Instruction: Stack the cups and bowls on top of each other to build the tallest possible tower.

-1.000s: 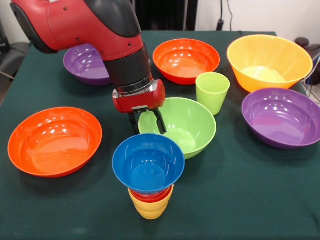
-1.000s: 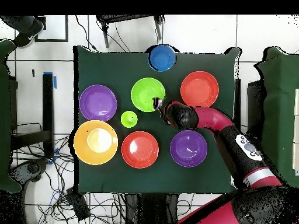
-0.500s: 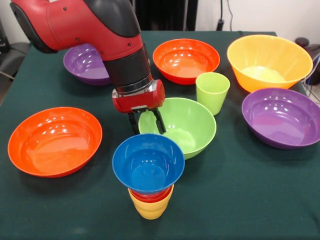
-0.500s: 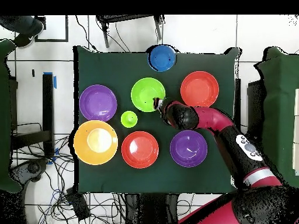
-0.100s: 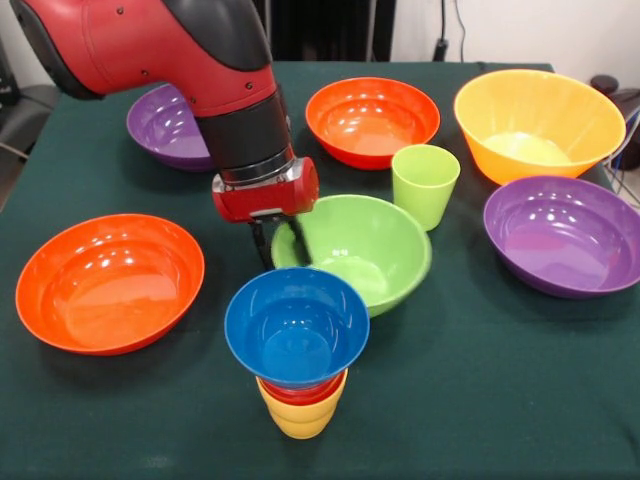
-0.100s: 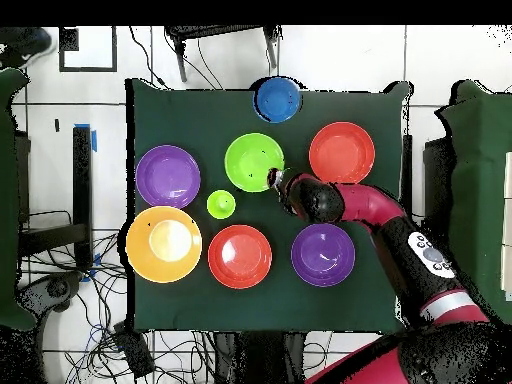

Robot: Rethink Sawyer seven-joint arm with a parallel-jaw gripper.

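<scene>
Green bowl (image 5: 365, 250) rim pinched by gripper (image 5: 278, 240); blue-topped tower (image 5: 297, 345) nearby.

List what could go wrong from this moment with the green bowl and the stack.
1. The gripper grips the green bowl only at its rim, one finger inside and one outside; the wide bowl could tilt or slip when lifted.
2. The tower stands close in front: a blue bowl perched on narrow cups. A swinging bowl could knock it over.
3. The light green cup stands right beside the bowl and could be bumped.
</scene>
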